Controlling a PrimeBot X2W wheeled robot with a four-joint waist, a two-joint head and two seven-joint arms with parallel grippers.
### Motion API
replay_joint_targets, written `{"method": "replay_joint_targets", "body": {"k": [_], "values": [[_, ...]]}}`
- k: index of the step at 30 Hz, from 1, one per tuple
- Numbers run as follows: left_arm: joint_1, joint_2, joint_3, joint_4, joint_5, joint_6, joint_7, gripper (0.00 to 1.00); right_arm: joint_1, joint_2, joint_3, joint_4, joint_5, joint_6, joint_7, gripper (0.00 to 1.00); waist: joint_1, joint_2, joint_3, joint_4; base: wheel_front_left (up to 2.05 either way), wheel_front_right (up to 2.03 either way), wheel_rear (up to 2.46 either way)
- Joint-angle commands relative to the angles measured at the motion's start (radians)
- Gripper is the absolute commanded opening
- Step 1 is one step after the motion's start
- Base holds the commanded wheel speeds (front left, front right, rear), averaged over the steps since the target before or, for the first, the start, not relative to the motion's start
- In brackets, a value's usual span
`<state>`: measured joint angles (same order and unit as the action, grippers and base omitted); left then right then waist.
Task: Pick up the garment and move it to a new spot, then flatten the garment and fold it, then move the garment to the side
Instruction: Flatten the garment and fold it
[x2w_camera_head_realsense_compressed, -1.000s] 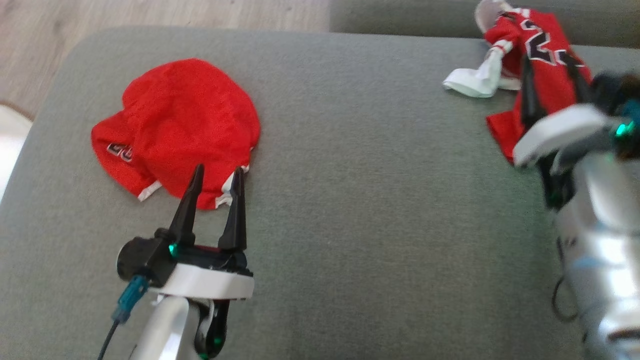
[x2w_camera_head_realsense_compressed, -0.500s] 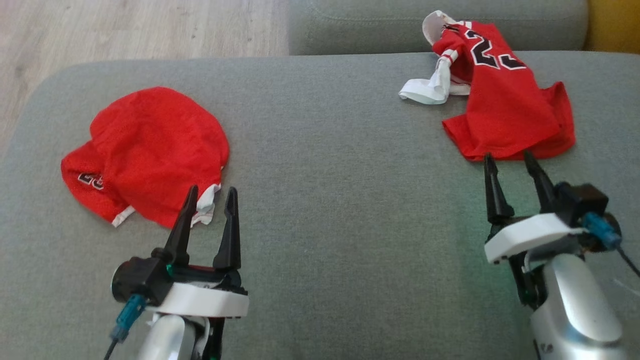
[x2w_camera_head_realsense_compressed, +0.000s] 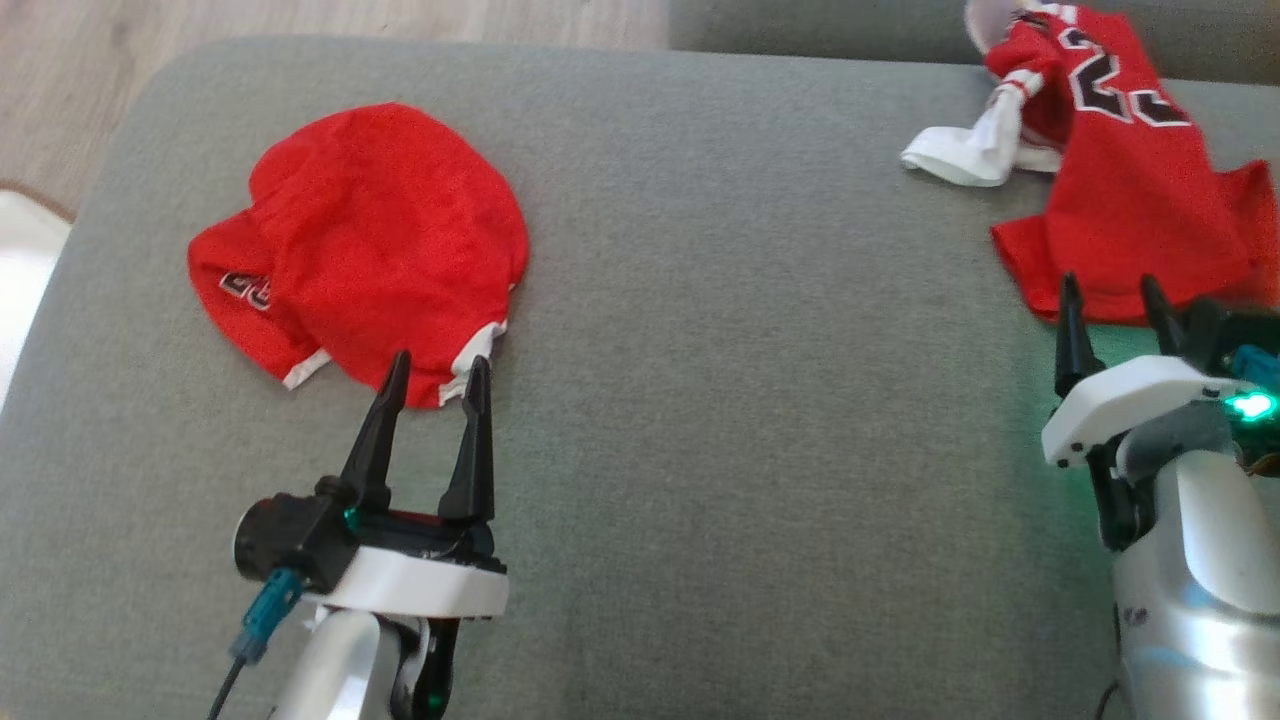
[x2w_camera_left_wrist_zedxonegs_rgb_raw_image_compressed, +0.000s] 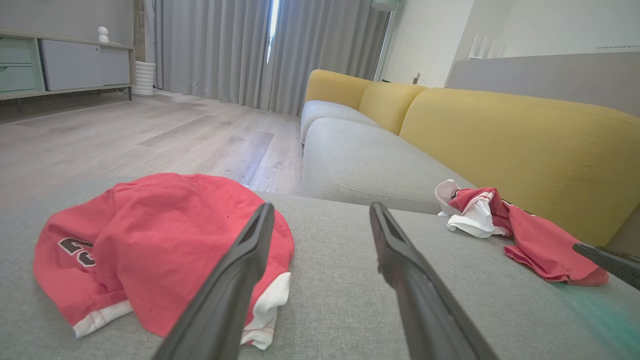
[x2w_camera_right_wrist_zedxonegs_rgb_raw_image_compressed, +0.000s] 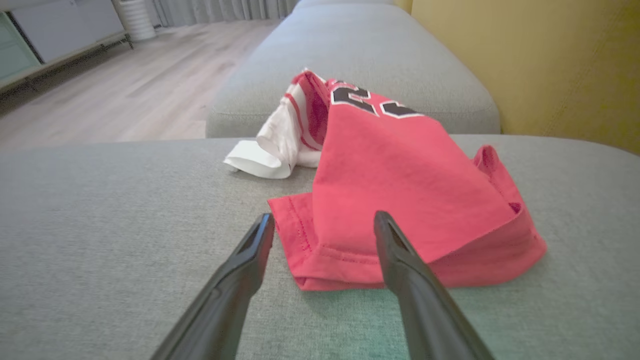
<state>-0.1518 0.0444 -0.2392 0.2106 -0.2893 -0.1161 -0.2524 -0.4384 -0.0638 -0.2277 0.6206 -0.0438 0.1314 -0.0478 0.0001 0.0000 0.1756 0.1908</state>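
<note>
A crumpled red garment (x2w_camera_head_realsense_compressed: 370, 240) with white trim and dark lettering lies on the left of the grey cushion (x2w_camera_head_realsense_compressed: 760, 400); the left wrist view shows it low on the left (x2w_camera_left_wrist_zedxonegs_rgb_raw_image_compressed: 150, 235). My left gripper (x2w_camera_head_realsense_compressed: 440, 358) is open, its tips at the garment's near hem (x2w_camera_left_wrist_zedxonegs_rgb_raw_image_compressed: 321, 207). A second red garment (x2w_camera_head_realsense_compressed: 1130, 190), a numbered jersey with a white part, lies at the far right (x2w_camera_right_wrist_zedxonegs_rgb_raw_image_compressed: 400, 185) (x2w_camera_left_wrist_zedxonegs_rgb_raw_image_compressed: 530, 235). My right gripper (x2w_camera_head_realsense_compressed: 1110, 282) is open, empty, its tips just short of the jersey's near edge (x2w_camera_right_wrist_zedxonegs_rgb_raw_image_compressed: 324, 216).
Wooden floor (x2w_camera_head_realsense_compressed: 300, 20) lies beyond the cushion's far and left edges. Another grey seat (x2w_camera_left_wrist_zedxonegs_rgb_raw_image_compressed: 360, 160) adjoins the far side, with a yellow backrest (x2w_camera_left_wrist_zedxonegs_rgb_raw_image_compressed: 525, 135) along the right. Bare cushion stretches between the two garments. A pale object (x2w_camera_head_realsense_compressed: 20, 260) sits off the left edge.
The head camera has shifted. My right gripper drew back from over the jersey to its near edge. My left gripper has stayed at the left garment's hem.
</note>
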Motion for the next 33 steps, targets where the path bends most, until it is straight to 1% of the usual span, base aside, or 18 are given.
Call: {"method": "replay_joint_targets", "body": {"k": [1, 6, 11, 12, 13, 14, 19, 20, 23, 25, 28, 33], "values": [[-0.042, 0.006, 0.021, -0.028, -0.006, -0.006, -0.009, 1.0, -0.04, 0.011, 0.006, -0.007, -0.021, -0.001, 0.002, 1.0, -0.0001, 0.0, 0.021, 0.022, 0.0, 0.0, 0.0], [-0.052, 0.006, 0.018, -0.03, -0.009, -0.007, -0.009, 1.0, -0.107, 0.013, -0.079, 0.115, -0.11, -0.001, 0.023, 1.0, -0.0001, 0.0, 0.047, 0.038, 0.0, 0.0, 0.0], [-0.06, 0.006, 0.017, -0.03, -0.006, -0.008, -0.009, 1.0, -0.17, 0.013, -0.109, 0.218, -0.15, -0.001, -0.003, 1.0, -0.0001, 0.0, 0.065, 0.03, 0.0, 0.0, 0.0], [-0.061, 0.006, 0.018, -0.03, -0.005, -0.008, -0.009, 1.0, -0.181, 0.013, -0.11, 0.237, -0.151, -0.001, -0.013, 0.65, -0.0001, 0.0, 0.066, 0.026, 0.0, 0.0, 0.0], [-0.061, 0.006, 0.019, -0.029, -0.004, -0.008, -0.009, 1.0, -0.192, 0.013, -0.108, 0.255, -0.151, -0.001, -0.027, 0.25, -0.0001, 0.0, 0.067, 0.021, 0.0, 0.0, 0.0], [-0.062, 0.006, 0.021, -0.028, -0.003, -0.008, -0.009, 1.0, -0.202, 0.013, -0.103, 0.271, -0.153, -0.001, -0.045, 0.0, -0.0001, 0.0, 0.067, 0.014, 0.0, 0.0, 0.0], [-0.053, 0.006, 0.028, -0.021, 0.005, -0.01, -0.009, 1.0, -0.227, 0.013, -0.066, 0.326, -0.149, -0.001, -0.134, 0.0, -0.0001, 0.0, 0.046, -0.026, 0.0, 0.0, 0.0], [-0.053, 0.006, 0.028, -0.021, 0.005, -0.01, -0.009, 1.0, -0.227, 0.013, -0.066, 0.326, -0.149, -0.001, -0.134, 0.0, -0.0001, 0.0, 0.046, -0.026, 0.0, 0.0, 0.0], [-0.046, 0.006, 0.035, -0.021, 0.007, -0.01, -0.009, 1.0, -0.218, 0.013, -0.061, 0.329, -0.15, -0.001, -0.164, 0.0, -0.0001, 0.0, 0.021, -0.051, 0.0, 0.0, 0.0], [-0.034, 0.006, 0.04, -0.02, 0.007, -0.01, -0.009, 1.0, -0.192, 0.013, -0.069, 0.309, -0.158, -0.001, -0.178, 0.0, -0.0001, 0.0, -0.011, -0.075, 0.0, 0.0, 0.0], [-0.021, 0.006, 0.041, -0.022, 0.006, -0.01, -0.009, 1.0, -0.154, 0.002, -0.081, 0.274, -0.162, -0.001, -0.171, 0.0, -0.0001, 0.0, -0.042, -0.094, 0.0, 0.0, 0.0], [0.001, 0.006, 0.044, -0.025, -0.002, -0.002, -0.009, 1.0, -0.068, -0.064, -0.107, 0.177, -0.162, -0.001, -0.108, 0.0, -0.0001, 0.0, -0.089, -0.118, 0.0, 0.0, 0.0]]}}
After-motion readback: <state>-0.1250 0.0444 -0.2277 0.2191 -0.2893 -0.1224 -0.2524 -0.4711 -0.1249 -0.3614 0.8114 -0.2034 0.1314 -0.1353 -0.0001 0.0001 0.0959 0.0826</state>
